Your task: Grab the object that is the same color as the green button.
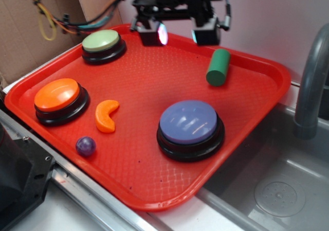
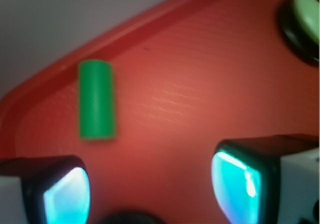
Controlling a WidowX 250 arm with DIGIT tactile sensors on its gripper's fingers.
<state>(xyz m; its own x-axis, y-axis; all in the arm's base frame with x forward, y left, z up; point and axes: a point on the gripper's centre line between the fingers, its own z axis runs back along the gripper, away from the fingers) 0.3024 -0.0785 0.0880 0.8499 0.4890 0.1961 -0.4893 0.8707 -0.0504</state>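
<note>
The object, a dark-green cylinder (image 1: 218, 67), lies on its side near the far right edge of the red tray (image 1: 149, 184). In the wrist view the cylinder (image 2: 96, 100) shows at upper left, ahead of the left fingertip. The pale green button (image 1: 102, 41) on its black base sits at the tray's far left corner; in the wrist view the green button (image 2: 306, 14) is at the top right edge. My gripper (image 1: 179, 34) hovers open above the tray's far edge, left of the cylinder, with only bare tray between its glowing pads (image 2: 149, 194).
An orange button (image 1: 57, 96), an orange crescent piece (image 1: 106, 116), a small purple ball (image 1: 86, 146) and a large lavender-blue button (image 1: 188, 123) also sit on the tray. A grey faucet (image 1: 310, 82) and a sink basin (image 1: 277, 190) lie to the right. Cables (image 1: 56, 20) hang at back left.
</note>
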